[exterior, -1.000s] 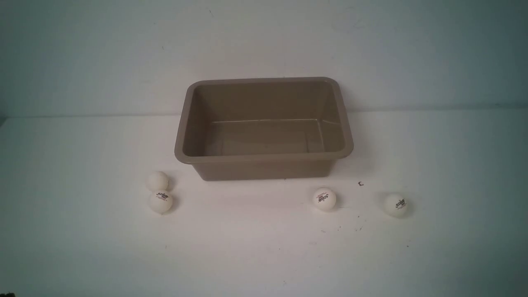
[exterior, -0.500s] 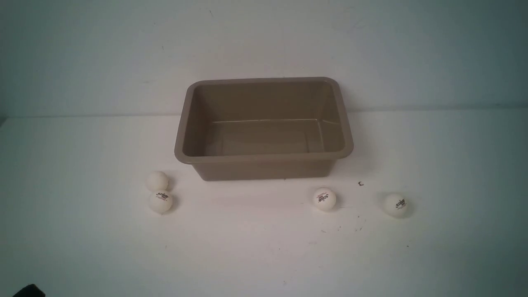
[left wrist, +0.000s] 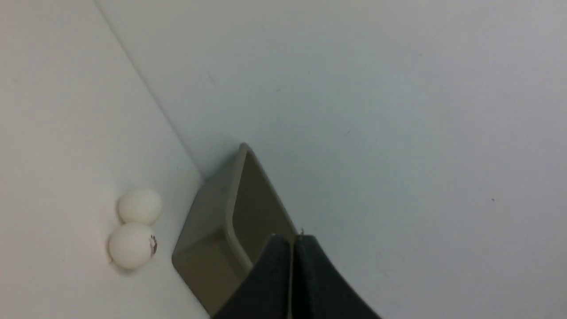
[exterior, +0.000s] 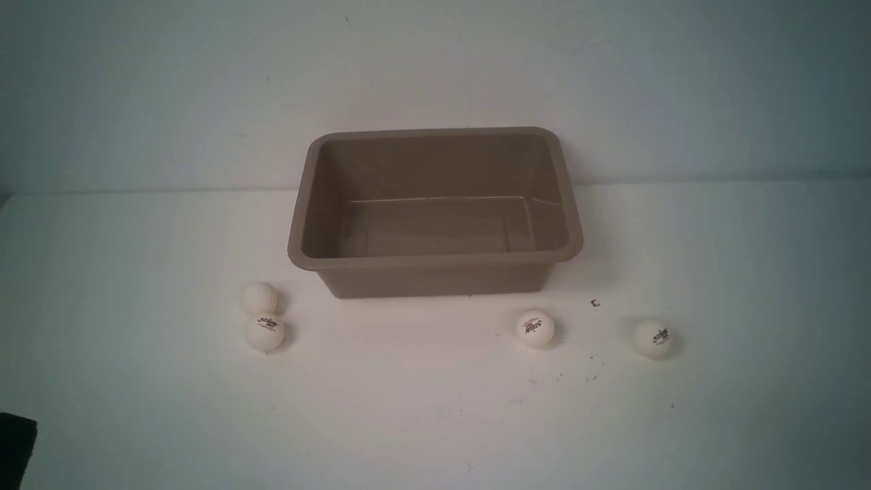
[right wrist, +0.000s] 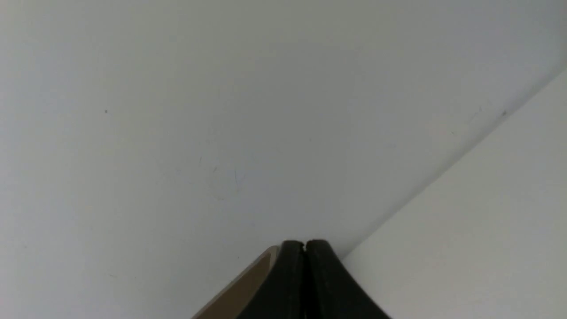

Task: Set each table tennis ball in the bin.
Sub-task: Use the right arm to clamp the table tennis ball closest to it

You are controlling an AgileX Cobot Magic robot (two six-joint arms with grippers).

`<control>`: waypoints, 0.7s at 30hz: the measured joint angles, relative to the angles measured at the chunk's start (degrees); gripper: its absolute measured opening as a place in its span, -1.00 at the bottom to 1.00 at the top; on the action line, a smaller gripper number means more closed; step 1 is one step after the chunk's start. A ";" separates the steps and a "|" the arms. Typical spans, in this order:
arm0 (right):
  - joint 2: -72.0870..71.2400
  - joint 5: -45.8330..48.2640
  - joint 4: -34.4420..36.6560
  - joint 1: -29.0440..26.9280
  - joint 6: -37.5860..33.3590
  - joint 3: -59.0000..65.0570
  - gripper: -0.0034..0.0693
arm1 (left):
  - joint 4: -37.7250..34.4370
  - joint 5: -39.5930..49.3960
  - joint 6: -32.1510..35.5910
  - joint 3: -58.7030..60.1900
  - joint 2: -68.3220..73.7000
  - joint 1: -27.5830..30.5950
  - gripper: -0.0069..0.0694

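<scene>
Bin [exterior: 435, 260]: taupe plastic tub, rectangular, rounded corners, flat outward rim. It stands upright at mid-desk toward the back, near the wall [exterior: 435, 68], with a long side facing the robot. The inside is in plain view from the front: smooth sloping walls and a bare floor, nothing resting in it.

Table tennis balls [exterior: 260, 298] [exterior: 265, 332] [exterior: 535, 329] [exterior: 653, 338]: four, matte white, all on the white desk [exterior: 435, 422] outside the bin, on its near side.
- Left pair: one plain-faced ball and one with a dark logo just in front of it. They touch each other and sit just off the bin's near left corner. The left wrist view shows the same pair in contact beside that corner.
- Right two: both logo-up and apart from each other. One lies in front of the bin's near right corner, the other farther right and well clear of the bin.

A small dark mark [exterior: 595, 303] sits on the desk between the right two balls.

Left hand [left wrist: 293, 239]: black fingers pressed together, clenched on nothing, raised above the desk.

Right hand [right wrist: 304, 243]: fingers likewise clenched together and empty, with a sliver of bin rim beside them.

A black piece of the left arm [exterior: 17, 446] shows at the front view's lower left edge.
</scene>
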 joint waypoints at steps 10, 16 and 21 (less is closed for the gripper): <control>1.97 6.01 -13.01 0.09 -1.52 -8.42 -0.95 | 7.17 13.50 25.93 -12.56 2.50 -0.05 -0.83; 18.26 20.08 -21.49 4.32 -13.96 -27.83 -0.95 | 15.09 29.69 38.06 -26.79 21.74 -0.05 -0.83; 39.89 36.42 -12.41 12.48 -33.03 -42.88 -0.95 | 29.23 40.54 39.36 -40.02 44.90 -0.05 -0.83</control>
